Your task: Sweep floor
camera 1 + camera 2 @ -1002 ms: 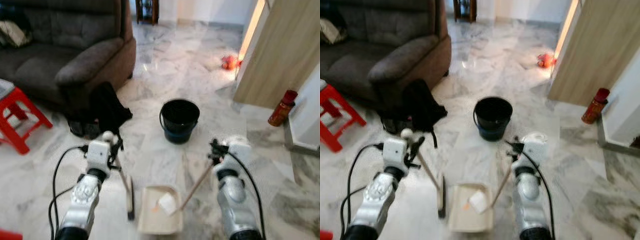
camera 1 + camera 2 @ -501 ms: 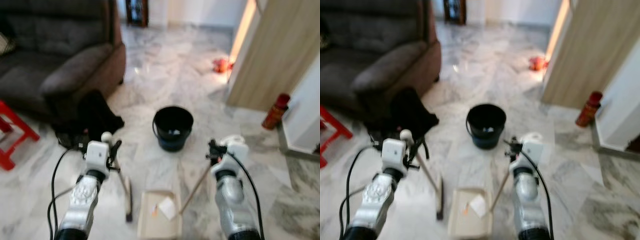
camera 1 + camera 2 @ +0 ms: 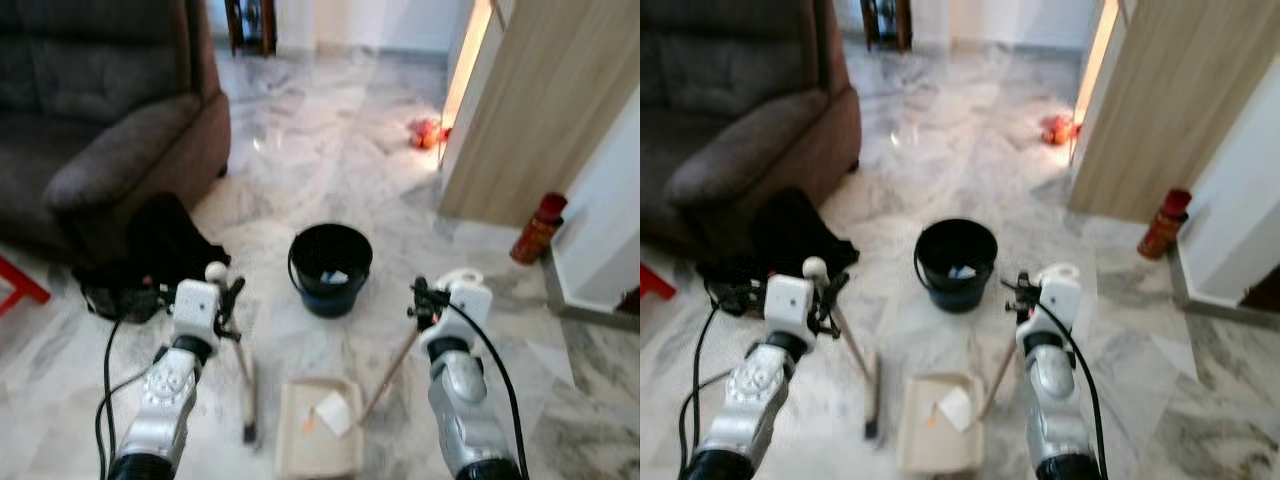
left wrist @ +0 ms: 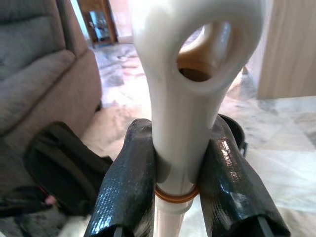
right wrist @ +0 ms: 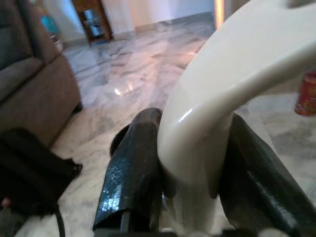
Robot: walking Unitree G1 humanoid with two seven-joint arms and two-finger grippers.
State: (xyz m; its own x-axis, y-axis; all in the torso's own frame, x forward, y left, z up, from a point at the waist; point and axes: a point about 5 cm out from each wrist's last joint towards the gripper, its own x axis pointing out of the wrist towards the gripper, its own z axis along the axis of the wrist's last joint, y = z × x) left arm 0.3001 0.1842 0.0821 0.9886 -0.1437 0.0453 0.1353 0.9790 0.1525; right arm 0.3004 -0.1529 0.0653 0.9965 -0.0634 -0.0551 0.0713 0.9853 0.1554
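My left gripper (image 4: 175, 173) clamps the broom (image 3: 243, 385) handle, my right gripper (image 5: 195, 163) clamps the dustpan (image 3: 318, 440) handle; both rest on floor (image 3: 330, 140) near the far bucket (image 3: 330, 268).

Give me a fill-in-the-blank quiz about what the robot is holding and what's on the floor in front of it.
1. The left gripper is shut on the white handle of the ____.
2. The right gripper holds the handle of the cream plastic ____.
3. The round black bucket stands on the grey ____ floor.
4. A crumpled white scrap of ____ lies in the pan.

Missing words: broom; dustpan; marble; paper
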